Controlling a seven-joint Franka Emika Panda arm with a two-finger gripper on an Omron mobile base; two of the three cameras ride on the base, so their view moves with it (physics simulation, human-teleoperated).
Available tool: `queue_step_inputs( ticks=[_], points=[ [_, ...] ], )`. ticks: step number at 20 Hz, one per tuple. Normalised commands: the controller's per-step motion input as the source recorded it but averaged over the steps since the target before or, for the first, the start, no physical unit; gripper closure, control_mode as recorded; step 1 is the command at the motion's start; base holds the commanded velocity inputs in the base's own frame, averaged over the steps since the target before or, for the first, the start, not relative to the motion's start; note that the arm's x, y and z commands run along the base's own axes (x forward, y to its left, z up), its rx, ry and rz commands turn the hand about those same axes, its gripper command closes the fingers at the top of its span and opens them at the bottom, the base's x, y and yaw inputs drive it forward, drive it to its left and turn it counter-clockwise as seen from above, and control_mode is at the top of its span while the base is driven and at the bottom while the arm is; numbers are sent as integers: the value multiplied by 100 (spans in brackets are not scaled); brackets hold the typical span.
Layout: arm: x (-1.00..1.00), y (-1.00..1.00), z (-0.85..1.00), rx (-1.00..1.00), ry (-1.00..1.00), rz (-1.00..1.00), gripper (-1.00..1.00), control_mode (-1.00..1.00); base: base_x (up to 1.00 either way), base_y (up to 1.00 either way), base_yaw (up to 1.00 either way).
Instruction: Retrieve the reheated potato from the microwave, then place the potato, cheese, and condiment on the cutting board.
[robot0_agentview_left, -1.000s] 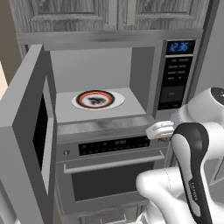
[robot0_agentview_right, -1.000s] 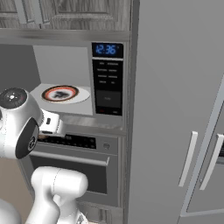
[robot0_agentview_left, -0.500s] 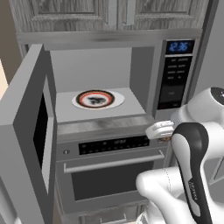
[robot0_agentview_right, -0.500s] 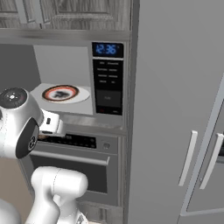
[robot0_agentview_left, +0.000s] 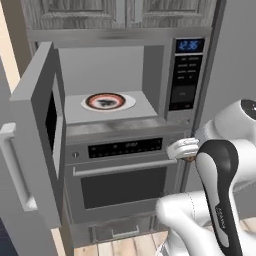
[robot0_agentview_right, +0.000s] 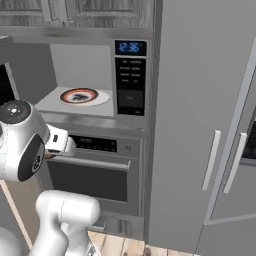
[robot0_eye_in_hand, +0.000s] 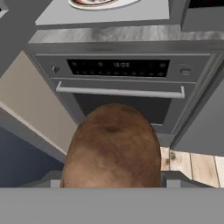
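Potato (robot0_eye_in_hand: 111, 146) sits clamped between the gripper's (robot0_eye_in_hand: 109, 181) jaws, close against the hand camera, its long axis running up and away from the fingertips toward the oven (robot0_eye_in_hand: 118, 89) below the microwave (robot0_agentview_left: 150, 75). From the base views the hand (robot0_agentview_left: 182, 148) hangs outside the microwave, in front of the oven's control strip and just under the cavity floor, where the plate (robot0_agentview_left: 107, 101) lies bare. The microwave door (robot0_agentview_left: 47, 130) stands swung open to the left. Retrieval looks done; what is left is putting the potato, cheese and condiment on the cutting board. The coming move turns on pulling the hand away from the oven front with the potato kept level in the grip
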Motion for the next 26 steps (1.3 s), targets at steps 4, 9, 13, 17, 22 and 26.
queue_step_inputs(
  ticks=[4, 9, 13, 17, 22, 26],
  points=[
    [0, 0, 0, 0, 0, 0, 100, 100, -62, -3, -1],
    [0, 0, 0, 0, 0, 0, 100, 100, -23, 0, -63],
    [0, 0, 0, 0, 0, 0, 100, 100, 0, 4, -99],
    [0, 0, 0, 0, 0, 0, 100, 100, 0, 3, -100],
    [0, 0, 0, 0, 0, 0, 100, 100, 2, 3, -98],
    [0, 0, 0, 0, 0, 0, 100, 100, 43, 0, -52]
  ],
)
